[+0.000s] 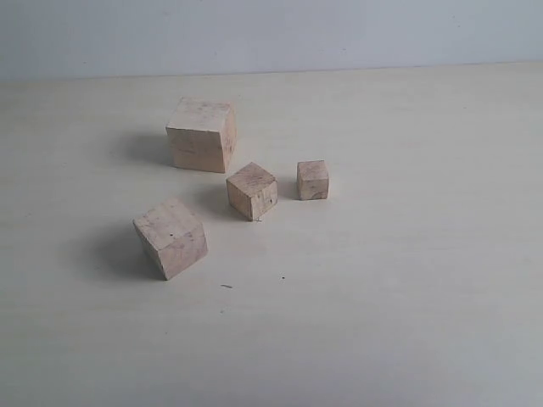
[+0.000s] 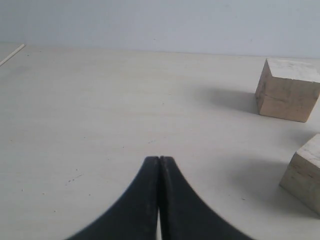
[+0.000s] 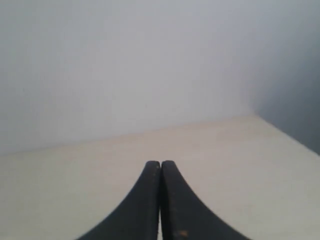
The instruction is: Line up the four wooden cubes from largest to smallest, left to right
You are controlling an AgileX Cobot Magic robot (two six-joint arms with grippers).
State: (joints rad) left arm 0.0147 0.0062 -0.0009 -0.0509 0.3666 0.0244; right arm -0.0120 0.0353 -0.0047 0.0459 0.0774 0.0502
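Four pale wooden cubes sit loosely grouped on the table in the exterior view. The largest cube is at the back left. The second largest lies nearest the front, turned at an angle. A smaller cube sits in the middle, and the smallest is to its right. The left wrist view shows the largest cube and part of the second largest, both apart from my left gripper, which is shut on nothing. My right gripper is shut and empty, with no cube in its view. Neither gripper shows in the exterior view.
The pale tabletop spreads out around the cubes, with a light wall behind. The right wrist view shows the table's far edge and corner against the wall.
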